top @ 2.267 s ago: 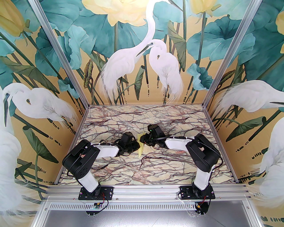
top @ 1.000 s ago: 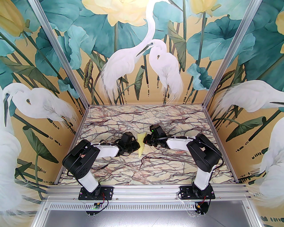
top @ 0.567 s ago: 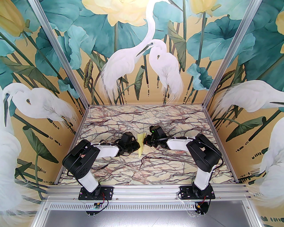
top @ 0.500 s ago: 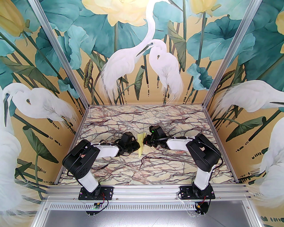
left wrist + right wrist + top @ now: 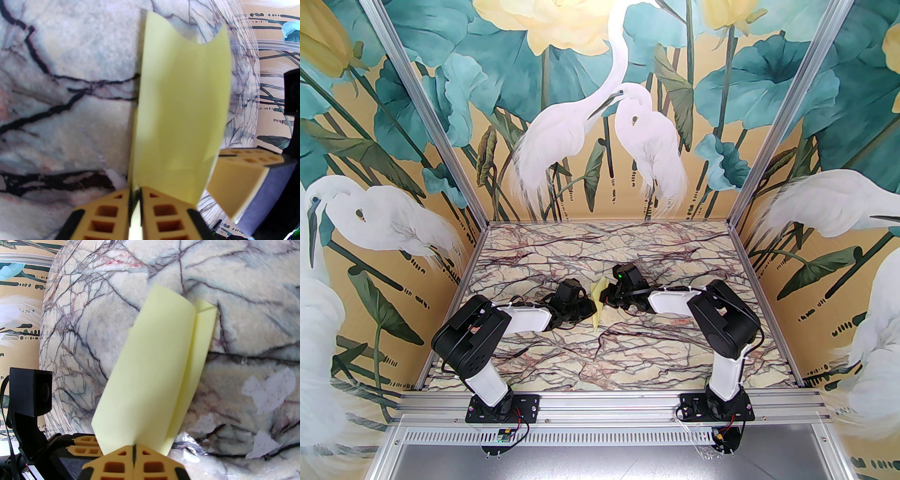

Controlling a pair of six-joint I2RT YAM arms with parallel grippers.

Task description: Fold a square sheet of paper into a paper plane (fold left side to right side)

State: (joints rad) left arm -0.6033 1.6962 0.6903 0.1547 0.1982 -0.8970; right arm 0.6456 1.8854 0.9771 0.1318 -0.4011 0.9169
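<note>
Paper plane (image 5: pixel 159 371), pale yellow, mid-frame over the marble table (image 5: pixel 600 365); right gripper (image 5: pixel 134 447) clamps its end; left gripper (image 5: pixel 135 194) clamps its edge too.

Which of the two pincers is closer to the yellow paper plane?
Neither wins: both touch it. The left pincer is closed on the plane from the left side. The right pincer is shut on it from the right, so the plane sits between them.
</note>
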